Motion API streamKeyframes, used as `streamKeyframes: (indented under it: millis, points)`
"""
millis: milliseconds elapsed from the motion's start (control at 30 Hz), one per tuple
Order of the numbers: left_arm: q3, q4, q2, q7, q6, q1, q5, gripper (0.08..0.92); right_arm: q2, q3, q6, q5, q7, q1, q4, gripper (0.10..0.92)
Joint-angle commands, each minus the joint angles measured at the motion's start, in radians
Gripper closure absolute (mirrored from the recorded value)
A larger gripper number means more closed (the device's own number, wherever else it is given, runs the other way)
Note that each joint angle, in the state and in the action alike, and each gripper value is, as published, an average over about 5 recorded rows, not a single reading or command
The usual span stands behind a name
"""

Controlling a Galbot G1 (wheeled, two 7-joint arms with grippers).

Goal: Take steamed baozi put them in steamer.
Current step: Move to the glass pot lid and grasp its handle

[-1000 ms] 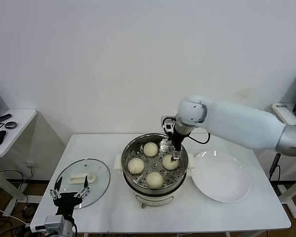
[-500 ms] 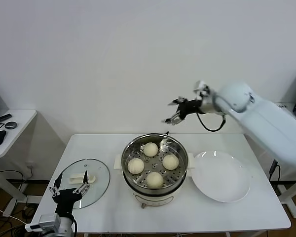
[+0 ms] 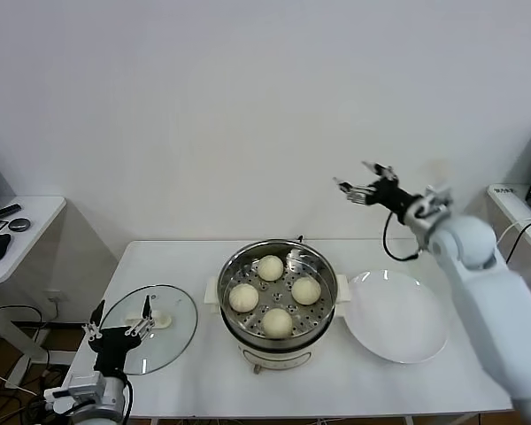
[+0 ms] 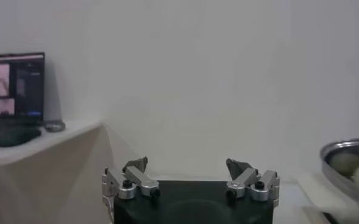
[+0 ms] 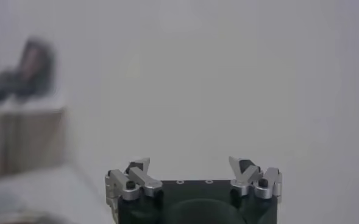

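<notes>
Right arm (image 3: 478,292) raised, jaws wide.

We see even, soft, bright indoor light in the head view, with faint shadows on the white wall (image 3: 248,106) behind the table (image 3: 195,266). Highlights glint on the steamer (image 3: 278,292) rim and the glass lid (image 3: 164,332). Both wrist views are dimmer; the right wrist background is strongly blurred, its far shelf (image 5: 21,109) out of focus.

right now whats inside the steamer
Four steamed baozi sit apart on the perforated tray inside the steamer. Whatever lies below that tray is covered and cannot be seen.
</notes>
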Motion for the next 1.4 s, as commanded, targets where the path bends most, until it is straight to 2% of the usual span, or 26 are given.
streamKeyframes:
  millis: [33, 167, 233, 333, 433, 500, 600, 667, 833, 1100, 1400]
  points:
    - [-0.032, 0.168, 0.052, -0.007, -0.136, -0.074, 0.485, 0.177, 0.232, 0.363, 0.161, -0.028, 0.151, -0.479, 0.090, 0.203]
    - [-0.033, 0.241, 0.096, -0.089, -0.225, -0.096, 0.950, 0.177, 0.274, 0.341, 0.171, -0.032, 0.191, -0.550, 0.114, 0.203]
    - [-0.013, 0.287, 0.140, -0.192, -0.247, -0.093, 1.184, 0.177, 0.296, 0.339, 0.178, -0.041, 0.195, -0.573, 0.121, 0.203]
    - [0.029, 0.361, 0.234, -0.304, -0.285, -0.069, 1.349, 0.177, 0.311, 0.333, 0.183, -0.050, 0.194, -0.594, 0.124, 0.203]
    - [0.066, 0.396, 0.337, -0.291, -0.267, -0.025, 1.414, 0.177, 0.308, 0.323, 0.190, -0.060, 0.190, -0.604, 0.119, 0.203]
    - [0.073, 0.412, 0.370, -0.241, -0.252, -0.016, 1.439, 0.177, 0.308, 0.321, 0.193, -0.061, 0.191, -0.603, 0.114, 0.203]
    - [0.063, 0.480, 0.374, -0.212, -0.268, -0.037, 1.473, 0.177, 0.316, 0.320, 0.193, -0.064, 0.192, -0.597, 0.110, 0.203]
    - [0.060, 0.516, 0.359, -0.230, -0.242, -0.047, 1.478, 0.177, 0.319, 0.318, 0.193, -0.069, 0.190, -0.597, 0.108, 0.203]
    - [0.079, 0.507, 0.343, -0.226, -0.150, -0.041, 1.435, 0.177, 0.316, 0.321, 0.199, -0.073, 0.190, -0.596, 0.085, 0.203]
    - [0.095, 0.521, 0.336, -0.185, -0.148, -0.061, 1.403, 0.177, 0.320, 0.324, 0.204, -0.081, 0.191, -0.598, 0.078, 0.203]
    - [0.112, 0.568, 0.326, -0.209, -0.149, -0.115, 1.390, 0.177, 0.325, 0.325, 0.222, -0.108, 0.189, -0.601, 0.061, 0.203]
